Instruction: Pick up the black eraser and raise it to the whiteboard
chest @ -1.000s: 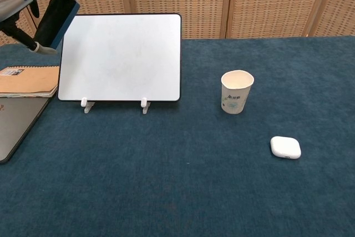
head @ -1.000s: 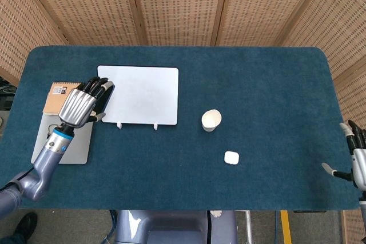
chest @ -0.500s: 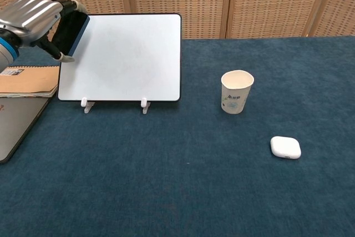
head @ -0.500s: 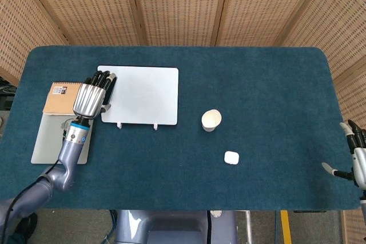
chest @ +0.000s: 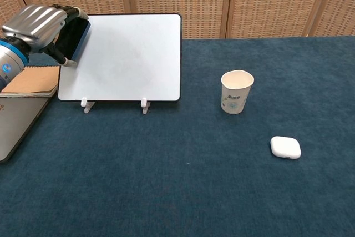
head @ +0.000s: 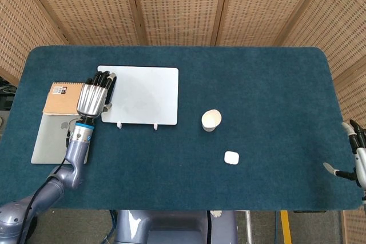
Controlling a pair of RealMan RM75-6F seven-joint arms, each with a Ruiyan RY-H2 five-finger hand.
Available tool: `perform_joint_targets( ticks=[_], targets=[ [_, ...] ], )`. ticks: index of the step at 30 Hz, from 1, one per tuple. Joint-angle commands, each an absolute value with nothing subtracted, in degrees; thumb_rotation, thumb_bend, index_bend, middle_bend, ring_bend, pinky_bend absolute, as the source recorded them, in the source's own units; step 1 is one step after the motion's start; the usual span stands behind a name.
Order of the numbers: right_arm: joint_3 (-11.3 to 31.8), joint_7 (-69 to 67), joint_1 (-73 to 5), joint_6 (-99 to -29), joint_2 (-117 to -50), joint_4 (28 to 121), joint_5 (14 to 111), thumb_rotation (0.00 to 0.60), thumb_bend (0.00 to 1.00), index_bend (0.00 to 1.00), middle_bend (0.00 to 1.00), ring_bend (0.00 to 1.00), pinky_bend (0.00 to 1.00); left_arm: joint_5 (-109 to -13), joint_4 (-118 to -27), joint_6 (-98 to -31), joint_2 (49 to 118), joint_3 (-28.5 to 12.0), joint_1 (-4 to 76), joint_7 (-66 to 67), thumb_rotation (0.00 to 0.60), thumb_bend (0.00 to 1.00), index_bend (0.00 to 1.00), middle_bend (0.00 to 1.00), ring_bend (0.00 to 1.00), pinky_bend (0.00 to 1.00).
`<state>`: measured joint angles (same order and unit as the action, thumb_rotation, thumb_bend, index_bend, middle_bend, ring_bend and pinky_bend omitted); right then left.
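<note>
My left hand (head: 93,96) (chest: 40,25) grips the black eraser (chest: 77,38), its fingers wrapped over the top and the thumb below. The eraser sits against the upper left corner of the whiteboard (head: 143,95) (chest: 125,56), which stands upright on two small white feet. In the head view the eraser is mostly hidden under the fingers. My right hand (head: 357,155) hangs at the table's far right edge, fingers apart, holding nothing.
A brown notebook (head: 59,98) (chest: 29,80) lies on a grey laptop (head: 52,141) left of the board. A paper cup (head: 211,120) (chest: 237,91) and a white earbud case (head: 231,157) (chest: 285,147) stand to the right on the blue table (head: 263,90).
My left hand has carried the eraser rightward and slightly down, from beside the board's left edge onto its upper left corner. The right hand has barely moved.
</note>
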<state>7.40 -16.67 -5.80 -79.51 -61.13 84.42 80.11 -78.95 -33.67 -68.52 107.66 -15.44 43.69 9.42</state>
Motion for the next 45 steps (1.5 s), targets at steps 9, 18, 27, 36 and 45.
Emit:
perform_joint_targets(
  ticks=[9,18,27,36,45],
  targets=[
    [7.38,-16.7,-5.84,-79.45,-61.1,84.38,80.05,0.6,0.0,0.0,0.0,0.0,0.0,-78.06,-31.7,-68.26,109.26,-15.21,44.37,9.64,0.6,0.0,0.0,0.0,0.0,0.0],
    [7.35,-16.97,-5.74,-79.66,-61.0,84.42,80.15,0.6,0.0,0.0,0.0,0.0,0.0,-78.07,-32.32,-69.11,109.05,-14.83,44.38,9.03,0.6,0.0,0.0,0.0,0.0,0.0],
    [7.25,-17.11,-5.76,-79.63,-60.92,84.54,80.3,0.6,0.0,0.0,0.0,0.0,0.0,-77.67,-33.42,-67.58,108.21,-14.13,44.26,9.89,0.6,0.0,0.0,0.0,0.0,0.0],
    [7.39,-17.8,-5.75,-79.52,-60.81,84.22,80.01,0.6,0.0,0.0,0.0,0.0,0.0,-78.73,-37.36,-68.95,106.1,-13.25,43.77,8.2,0.6,0.0,0.0,0.0,0.0,0.0],
    [7.22,-18.06,-5.42,-80.39,-60.58,84.62,80.71,0.6,0.0,0.0,0.0,0.0,0.0,-83.48,-60.15,-77.73,92.03,-9.56,37.2,5.29,0.6,0.0,0.0,0.0,0.0,0.0]
  ],
)
